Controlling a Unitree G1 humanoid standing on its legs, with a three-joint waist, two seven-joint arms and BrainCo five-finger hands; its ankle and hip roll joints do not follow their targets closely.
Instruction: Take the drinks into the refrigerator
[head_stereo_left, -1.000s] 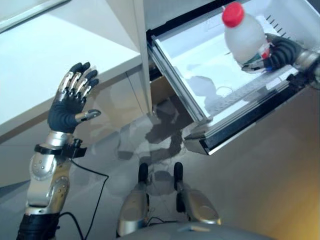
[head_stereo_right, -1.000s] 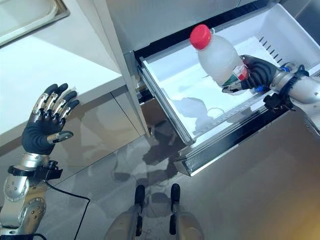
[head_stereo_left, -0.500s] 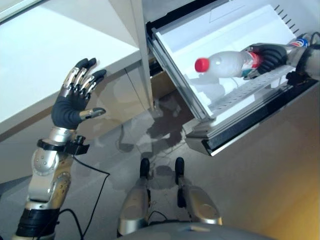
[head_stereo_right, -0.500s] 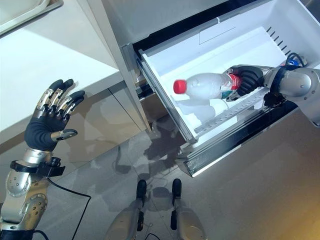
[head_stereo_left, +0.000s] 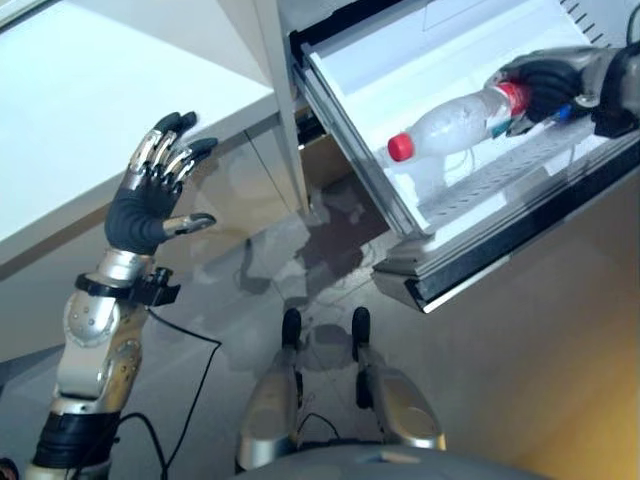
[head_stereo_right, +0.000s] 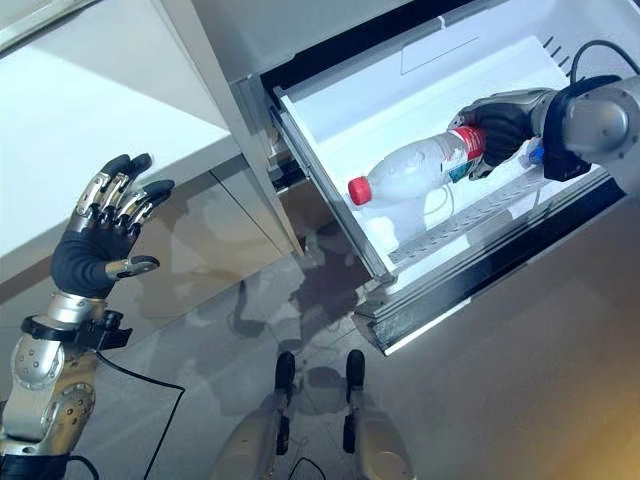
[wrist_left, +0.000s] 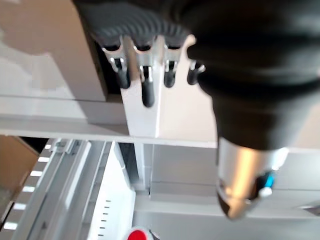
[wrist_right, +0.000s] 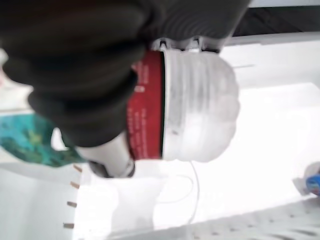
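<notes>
A: What is different from a second ago?

B: The bottle (head_stereo_right: 420, 168). A second ago the right hand (head_stereo_right: 503, 122) held it upright above the open drawer (head_stereo_right: 345, 115), red cap (head_stereo_right: 360, 190) on top. Half a second ago it was tipped flat. Now it lies on its side low inside the drawer, cap pointing toward the drawer's front corner and a little downward.

A: Is it set down yet?

B: I judge it is at or just above the drawer floor; I cannot tell from these views whether it rests there. The right hand is curled round the labelled base end, and its wrist view shows the dark cover wrapped over the red label (wrist_right: 147, 105) with the ribbed white body sticking out past it.

A: And the left hand?

B: The left hand (head_stereo_left: 150, 195) is raised beside the white counter (head_stereo_left: 90, 110), fingers straight and spread, holding nothing. It sits much where it was, well apart from the drawer.

A: What does that mean for the task?

B: The drink is inside the refrigerator's drawer but not released. What looks left is letting go and drawing the hand out. Lying sideways, it could roll once freed
</notes>
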